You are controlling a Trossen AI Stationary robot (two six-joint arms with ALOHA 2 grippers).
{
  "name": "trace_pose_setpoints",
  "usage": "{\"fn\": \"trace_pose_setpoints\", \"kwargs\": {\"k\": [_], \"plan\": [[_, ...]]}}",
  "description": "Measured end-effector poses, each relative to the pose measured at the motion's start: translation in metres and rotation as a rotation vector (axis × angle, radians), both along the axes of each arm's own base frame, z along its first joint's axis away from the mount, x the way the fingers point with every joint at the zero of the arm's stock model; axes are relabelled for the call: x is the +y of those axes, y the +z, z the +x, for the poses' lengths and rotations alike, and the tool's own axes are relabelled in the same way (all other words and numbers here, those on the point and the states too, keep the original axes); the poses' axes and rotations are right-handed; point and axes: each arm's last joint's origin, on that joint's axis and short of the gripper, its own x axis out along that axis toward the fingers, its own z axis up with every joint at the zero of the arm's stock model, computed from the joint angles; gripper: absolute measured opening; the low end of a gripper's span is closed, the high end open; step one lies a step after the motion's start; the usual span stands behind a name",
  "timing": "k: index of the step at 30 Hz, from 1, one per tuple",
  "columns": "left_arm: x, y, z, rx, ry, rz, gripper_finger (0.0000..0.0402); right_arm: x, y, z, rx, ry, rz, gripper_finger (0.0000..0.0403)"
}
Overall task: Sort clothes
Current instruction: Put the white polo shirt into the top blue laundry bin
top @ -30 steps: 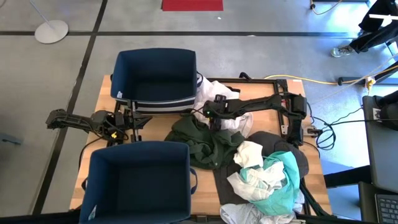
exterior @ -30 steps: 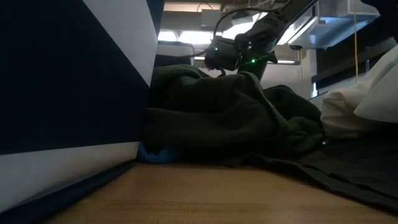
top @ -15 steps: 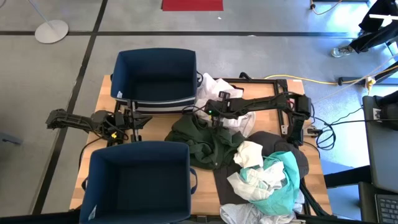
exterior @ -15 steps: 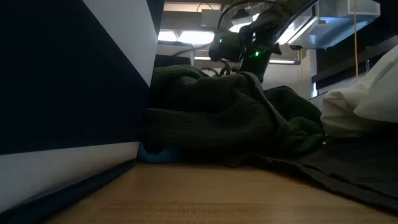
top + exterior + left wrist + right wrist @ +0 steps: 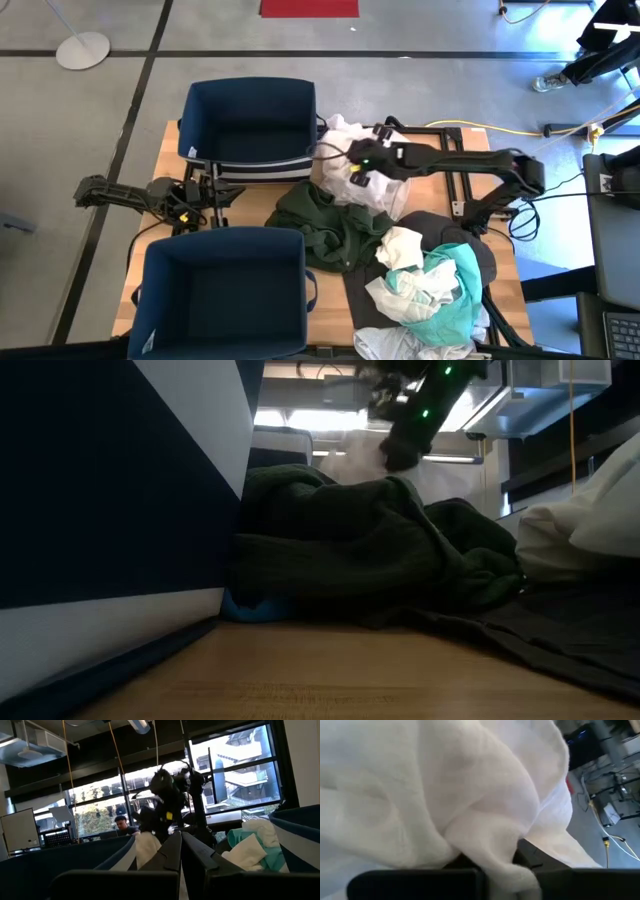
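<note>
A white garment (image 5: 343,150) is bunched and drawn up at the table's far middle, next to the far blue bin (image 5: 250,86). My right gripper (image 5: 358,172) is shut on it above a dark green garment (image 5: 325,225) that lies crumpled on the table. In the low view the white garment (image 5: 355,460) hangs behind the green heap (image 5: 370,540) under the gripper (image 5: 397,452). My left gripper (image 5: 218,190) waits shut between the two bins at the table's left. My right gripper pinches a bunched fold of the white garment (image 5: 487,855) between its two fingers, several layers gathered. The fingers slant down from the table's right side. The cloth hangs below and around them; its lower part (image 5: 375,192) still lies by the green garment.
A near blue bin (image 5: 220,236) stands at the front left. A pile of white (image 5: 400,246), teal (image 5: 455,300) and dark grey (image 5: 432,222) garments fills the front right. Cables and the arm mount (image 5: 470,190) sit at the right edge.
My right gripper has risen from the white garment's place by the green heap and gone a little toward the table's right and far edge, tipping less steeply. The white garment has been drawn up with it, bunched, its lower part staying down.
</note>
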Motion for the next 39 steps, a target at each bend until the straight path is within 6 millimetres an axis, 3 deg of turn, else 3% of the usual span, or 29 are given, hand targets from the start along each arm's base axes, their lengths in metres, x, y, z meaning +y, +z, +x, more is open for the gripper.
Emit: {"fn": "trace_pose_setpoints", "kwargs": {"k": [13, 18, 30, 39], "plan": [[0.000, 0.000, 0.000, -0.001, -0.011, -0.030, 0.0000, 0.006, 0.064, -0.031, -0.233, 0.045, -0.164, 0.0039], [0.000, 0.000, 0.000, -0.002, -0.011, -0.032, 0.0000, 0.005, 0.089, -0.033, -0.290, 0.011, -0.217, 0.0040], [0.000, 0.000, 0.000, -0.001, -0.012, -0.033, 0.0000, 0.006, 0.168, -0.044, -0.556, -0.029, -0.289, 0.0042], [0.000, 0.000, 0.000, -0.002, -0.012, -0.033, 0.0000, 0.005, 0.206, -0.037, -0.776, -0.013, -0.483, 0.0043]]}}
